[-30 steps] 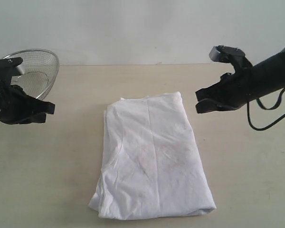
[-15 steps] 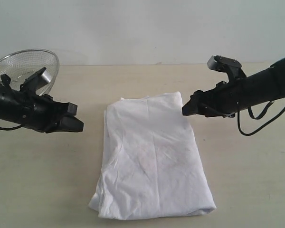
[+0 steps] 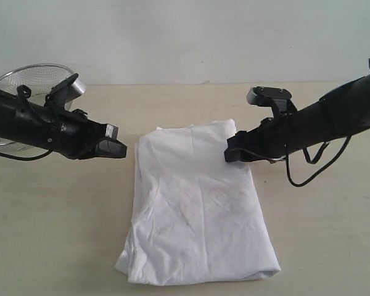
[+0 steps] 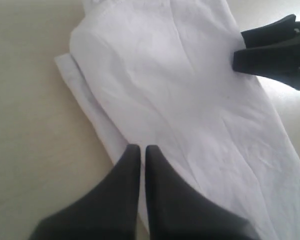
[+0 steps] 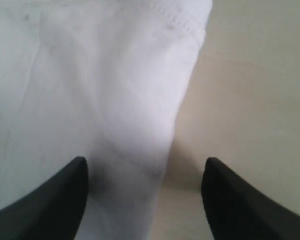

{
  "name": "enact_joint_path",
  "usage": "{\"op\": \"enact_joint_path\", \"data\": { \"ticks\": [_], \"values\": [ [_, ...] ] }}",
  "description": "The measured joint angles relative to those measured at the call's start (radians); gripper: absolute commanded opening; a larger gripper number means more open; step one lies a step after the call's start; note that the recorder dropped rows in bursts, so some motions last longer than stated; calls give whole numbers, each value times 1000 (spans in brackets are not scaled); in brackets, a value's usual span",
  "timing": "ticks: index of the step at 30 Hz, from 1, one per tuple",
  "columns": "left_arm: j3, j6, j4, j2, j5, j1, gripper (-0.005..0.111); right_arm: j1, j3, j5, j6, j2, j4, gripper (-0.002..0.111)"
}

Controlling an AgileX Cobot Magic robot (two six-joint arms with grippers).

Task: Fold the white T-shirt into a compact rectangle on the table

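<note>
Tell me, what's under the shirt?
The shirt lies flat on the table, whose beige top shows all around it. The part right underneath is covered, as are the shirt's lower folded layers, so nothing more can be seen there.

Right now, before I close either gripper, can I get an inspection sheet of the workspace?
Surface: table pale beige, matte.
Job's things: white T-shirt lies flat, folded into a long panel, plain side up.
Clutter: wire basket at far left, behind the left arm.
Grippers: left gripper shut at the shirt's left edge; right gripper open, shirt's right edge between its fingers.
Cables: right cable loops below its arm; left cable sags below its arm.
Surroundings: plain pale wall.
</note>
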Motion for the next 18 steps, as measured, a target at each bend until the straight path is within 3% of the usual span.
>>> {"op": "enact_joint_path", "data": {
  "ticks": [3,5,7,8,13,18],
  "values": [
    [-1,0,-2,0,0,0,5,26,-17,-10,-6,13,12,53],
    [-2,0,-2,0,0,0,5,40,-33,-10,-7,27,19,33],
    [-2,0,-2,0,0,0,5,55,-52,-24,-10,42,21,6],
    [-2,0,-2,0,0,0,5,59,-60,-34,-10,48,23,1],
    [-2,0,-2,0,0,0,5,73,-103,-171,-7,61,10,0],
    [-2,0,-2,0,0,0,5,20,-222,-249,-15,86,0,0]
  ]
}}
